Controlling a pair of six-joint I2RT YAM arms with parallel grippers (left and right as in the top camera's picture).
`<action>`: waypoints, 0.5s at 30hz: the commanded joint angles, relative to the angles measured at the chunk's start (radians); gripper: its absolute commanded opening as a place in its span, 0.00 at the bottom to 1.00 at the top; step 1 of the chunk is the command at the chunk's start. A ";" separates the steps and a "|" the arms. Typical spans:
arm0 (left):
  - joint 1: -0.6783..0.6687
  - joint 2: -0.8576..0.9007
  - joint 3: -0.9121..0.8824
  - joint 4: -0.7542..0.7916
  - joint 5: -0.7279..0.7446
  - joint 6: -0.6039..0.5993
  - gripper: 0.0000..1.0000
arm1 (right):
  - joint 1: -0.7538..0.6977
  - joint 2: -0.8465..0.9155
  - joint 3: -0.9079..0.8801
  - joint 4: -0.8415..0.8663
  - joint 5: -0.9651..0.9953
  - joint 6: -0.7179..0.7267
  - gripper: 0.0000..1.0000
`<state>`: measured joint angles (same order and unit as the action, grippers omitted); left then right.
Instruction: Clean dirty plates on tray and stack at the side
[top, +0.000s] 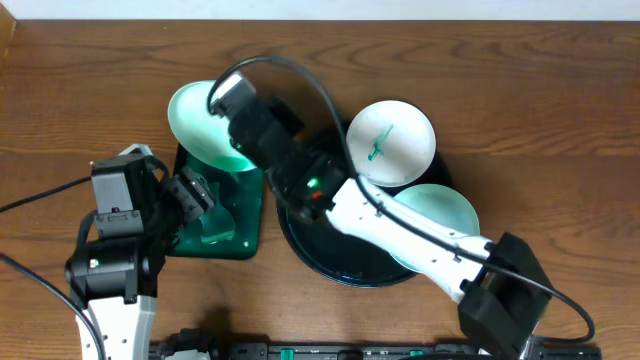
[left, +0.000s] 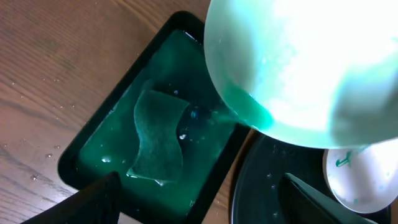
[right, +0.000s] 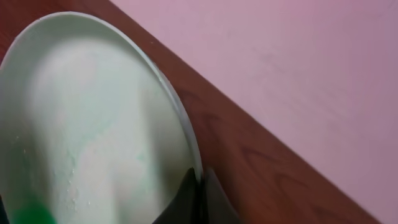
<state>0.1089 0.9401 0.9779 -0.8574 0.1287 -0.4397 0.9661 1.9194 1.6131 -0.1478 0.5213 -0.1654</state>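
A teal-tinted plate (top: 197, 118) hangs tilted over the green tray (left: 106, 134), toward the table's (top: 80, 90) far edge. The right claw (right: 199, 182) is clenched on its rim. The left claw (left: 205, 208) gapes, released, above the green cloth (left: 158, 140). A marked plate (top: 392, 140) and a teal plate (top: 440, 210) rest on the black tray (top: 310, 250).

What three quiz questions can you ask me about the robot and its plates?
1. True or false: the right hand grips a plate by its rim.
2. How many other plates sit on the black tray?
3. What lies in the green tray? A spoon, B cloth, C cup.
Key: 1 true. 2 two. 3 B.
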 joint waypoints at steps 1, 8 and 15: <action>0.004 0.013 0.028 -0.002 0.002 0.017 0.80 | 0.031 -0.013 0.007 0.010 0.173 -0.056 0.01; 0.004 0.038 0.028 -0.002 0.002 0.017 0.80 | 0.063 -0.014 0.007 0.011 0.233 -0.102 0.01; 0.004 0.054 0.028 -0.003 0.002 0.017 0.81 | 0.080 -0.014 0.007 0.025 0.265 -0.151 0.01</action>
<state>0.1089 0.9871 0.9779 -0.8570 0.1287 -0.4397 1.0328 1.9198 1.6131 -0.1333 0.7429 -0.2760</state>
